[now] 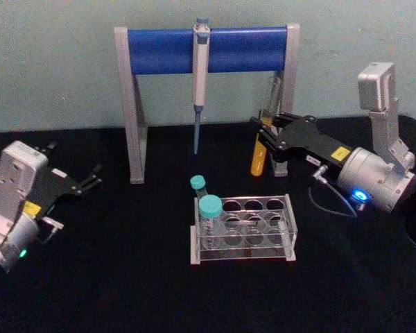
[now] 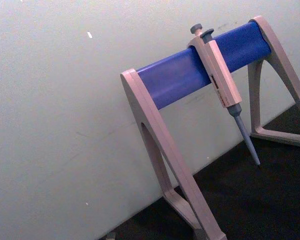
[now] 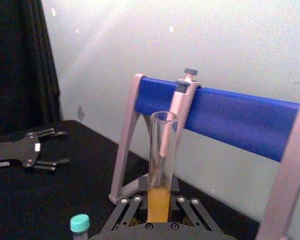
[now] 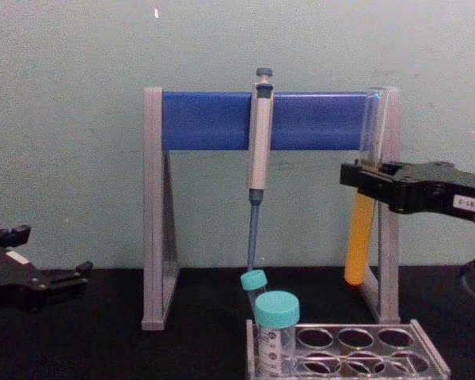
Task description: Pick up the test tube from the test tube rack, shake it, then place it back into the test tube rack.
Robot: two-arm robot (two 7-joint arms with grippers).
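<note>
The test tube (image 1: 258, 158) is a tall clear glass tube with orange-yellow liquid in its lower half. My right gripper (image 1: 267, 136) is shut on its middle and holds it upright in the air, behind and above the right end of the test tube rack (image 1: 290, 223). In the chest view the test tube (image 4: 359, 237) hangs in front of the stand's right leg, clear of the test tube rack (image 4: 426, 348). The right wrist view shows the test tube (image 3: 160, 165) rising between the fingers. My left gripper (image 1: 75, 165) rests open at the far left.
A grey-and-blue pipette stand (image 1: 208, 50) stands at the back with a pipette (image 1: 200, 83) hanging from it. Two teal-capped tubes (image 1: 209, 208) sit in the rack's left end. Black table lies open between the left gripper and the rack.
</note>
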